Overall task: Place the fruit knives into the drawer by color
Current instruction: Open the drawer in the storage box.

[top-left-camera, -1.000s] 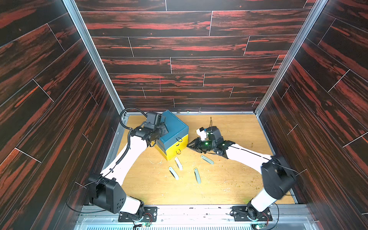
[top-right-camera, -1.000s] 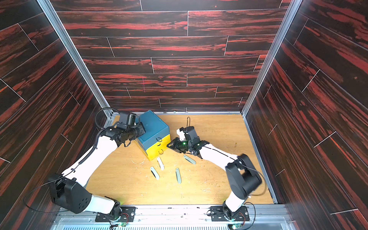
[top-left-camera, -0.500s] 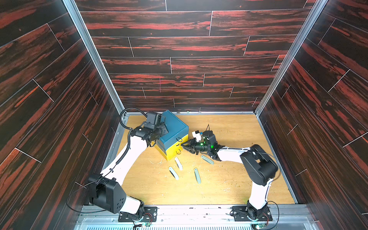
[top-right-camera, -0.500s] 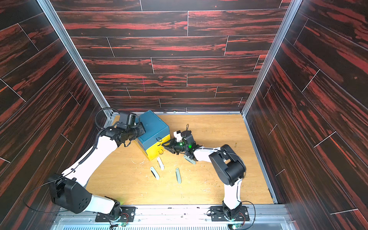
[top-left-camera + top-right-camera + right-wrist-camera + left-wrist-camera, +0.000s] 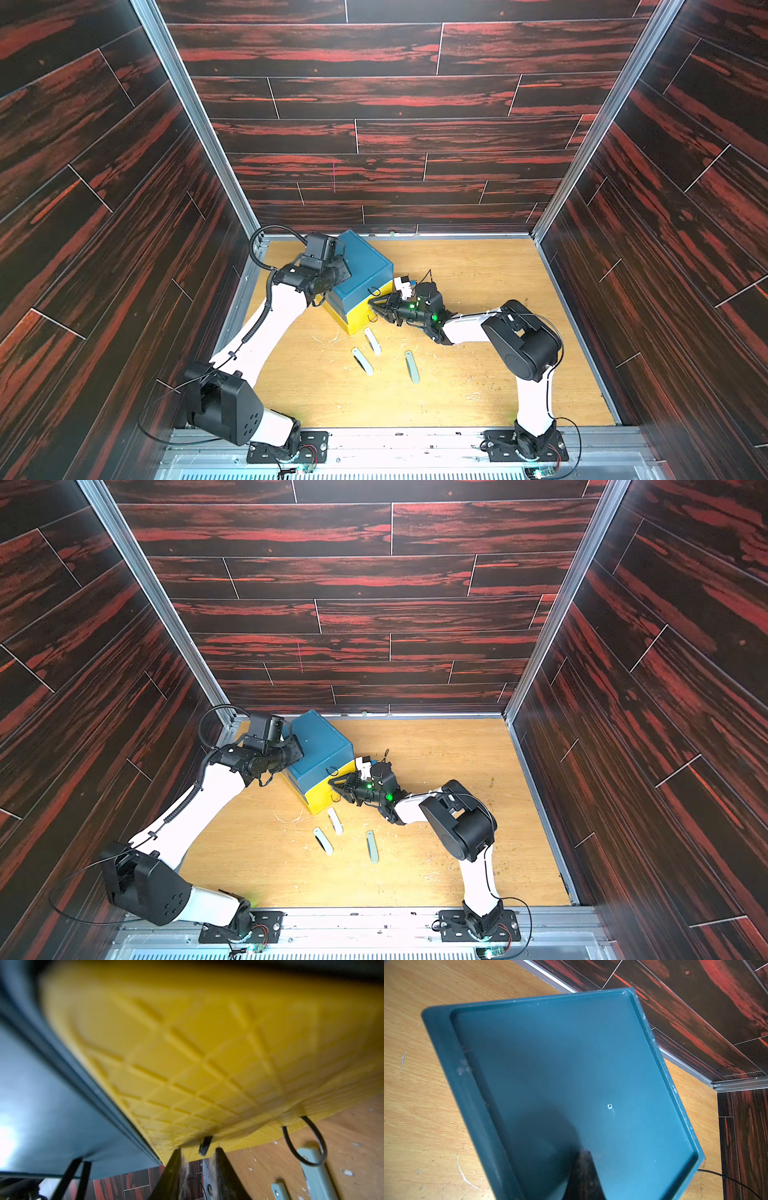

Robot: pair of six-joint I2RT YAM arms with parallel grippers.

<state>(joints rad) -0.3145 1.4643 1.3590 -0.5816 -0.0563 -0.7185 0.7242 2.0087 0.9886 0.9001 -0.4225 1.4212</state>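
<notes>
tabletop (image 5: 478, 374): pale wood grain, flat | white flecks (image 5: 328, 338): scattered mid-table, more toward the front | curved scratch (image 5: 464, 1174): white, seen in left wrist view | walls (image 5: 374, 104): dark planks streaked red, on three sides | aluminium posts (image 5: 202, 124): at both back corners | metal rail (image 5: 415, 444): along front edge

In both top views: even, diffuse light, sharp focus; worktop (image 5: 478, 374) bright, wall panels (image 5: 374, 104) dark, straight lines splayed toward the edges. Left wrist view: drawer chest (image 5: 571, 1064) sharp, one corner soft, broad shadow around the blurred jaws. Right wrist view: yellow drawer front (image 5: 187, 1043) strongly defocused, pale glare on the teal side
</notes>
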